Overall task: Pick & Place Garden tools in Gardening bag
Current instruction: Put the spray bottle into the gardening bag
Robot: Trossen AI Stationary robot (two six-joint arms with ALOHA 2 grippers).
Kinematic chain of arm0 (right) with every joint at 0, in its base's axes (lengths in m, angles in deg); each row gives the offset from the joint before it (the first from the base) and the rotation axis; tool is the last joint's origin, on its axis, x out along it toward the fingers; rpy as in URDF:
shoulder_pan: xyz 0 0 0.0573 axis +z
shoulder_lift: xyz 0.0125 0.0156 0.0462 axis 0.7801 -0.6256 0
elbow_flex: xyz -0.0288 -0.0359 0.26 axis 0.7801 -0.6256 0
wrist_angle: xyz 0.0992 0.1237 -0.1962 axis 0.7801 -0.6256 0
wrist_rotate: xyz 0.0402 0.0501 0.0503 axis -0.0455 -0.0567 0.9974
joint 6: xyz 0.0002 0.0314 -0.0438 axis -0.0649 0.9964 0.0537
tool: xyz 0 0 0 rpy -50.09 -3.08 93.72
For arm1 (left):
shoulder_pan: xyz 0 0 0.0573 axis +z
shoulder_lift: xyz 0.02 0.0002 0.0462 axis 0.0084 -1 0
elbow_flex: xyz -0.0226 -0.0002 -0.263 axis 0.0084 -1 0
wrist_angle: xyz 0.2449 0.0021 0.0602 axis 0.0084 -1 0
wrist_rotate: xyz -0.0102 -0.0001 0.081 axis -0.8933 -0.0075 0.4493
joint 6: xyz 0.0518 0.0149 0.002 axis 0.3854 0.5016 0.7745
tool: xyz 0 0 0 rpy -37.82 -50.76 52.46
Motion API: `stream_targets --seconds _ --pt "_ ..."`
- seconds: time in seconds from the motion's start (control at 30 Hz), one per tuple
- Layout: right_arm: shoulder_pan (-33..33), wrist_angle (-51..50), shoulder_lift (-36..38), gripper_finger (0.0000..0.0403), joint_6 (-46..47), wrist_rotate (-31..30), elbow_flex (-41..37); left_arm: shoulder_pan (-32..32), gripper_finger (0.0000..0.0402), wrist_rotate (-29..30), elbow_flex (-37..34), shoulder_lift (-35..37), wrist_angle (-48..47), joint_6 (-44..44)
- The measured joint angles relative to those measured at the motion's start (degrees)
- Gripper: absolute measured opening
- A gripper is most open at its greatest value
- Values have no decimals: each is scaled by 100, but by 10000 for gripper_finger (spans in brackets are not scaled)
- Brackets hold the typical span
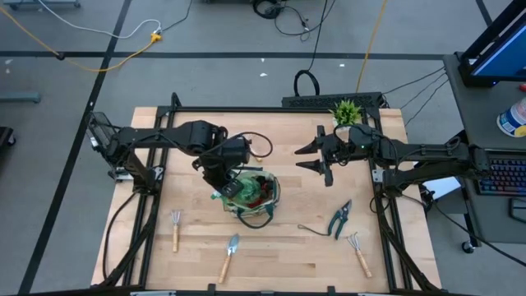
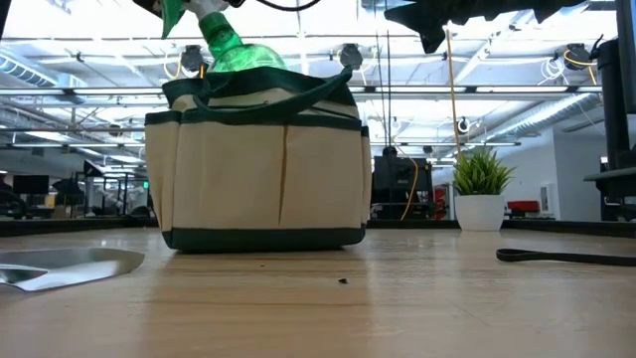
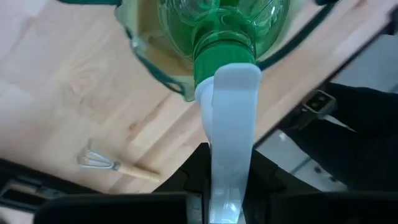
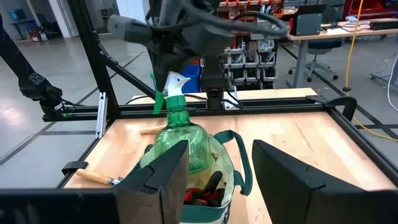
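High view: the left gripper (image 1: 223, 182) hangs over the gardening bag (image 1: 265, 202) at mid-surface, jaws clamped on the spray bottle (image 1: 233, 191); the right gripper (image 1: 310, 156) waits beside the bag, jaws apart and empty.

Low view: the bottle's green body (image 2: 237, 52) sits in the bag's mouth.

Left wrist view: the white nozzle (image 3: 231, 124) is pinched between the jaws.

Right wrist view: a red-and-black item (image 4: 202, 196) lies inside the bag.

You see a glossy, see-through green plastic spray bottle (image 4: 180, 140) with a smooth white plastic nozzle (image 3: 231, 130), a matt beige cloth gardening bag (image 2: 260, 164) trimmed in dark green, and a pale, smooth-grained wooden table (image 1: 296, 247).
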Motion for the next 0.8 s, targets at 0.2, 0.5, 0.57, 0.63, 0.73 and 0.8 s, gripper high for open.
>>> stream_targets --seconds 0.2,0.5,0.57,0.63,0.73,0.8 --pt "0 4 0 171 0 0 0 -174 53 150 0 119 7 -272" --pt "-1 8 0 171 -15 0 0 -282 53 40 -7 126 6 -634" --pt "-1 8 0 171 -17 0 0 -282 53 4 -7 127 22 -721" --pt "-1 8 0 171 -17 0 0 -282 53 -5 -7 125 24 -842" --pt "-1 8 0 171 -18 0 0 -282 53 -6 -61 129 24 -862" --pt "-1 8 0 171 -18 0 0 -262 53 -34 -248 131 20 -932"
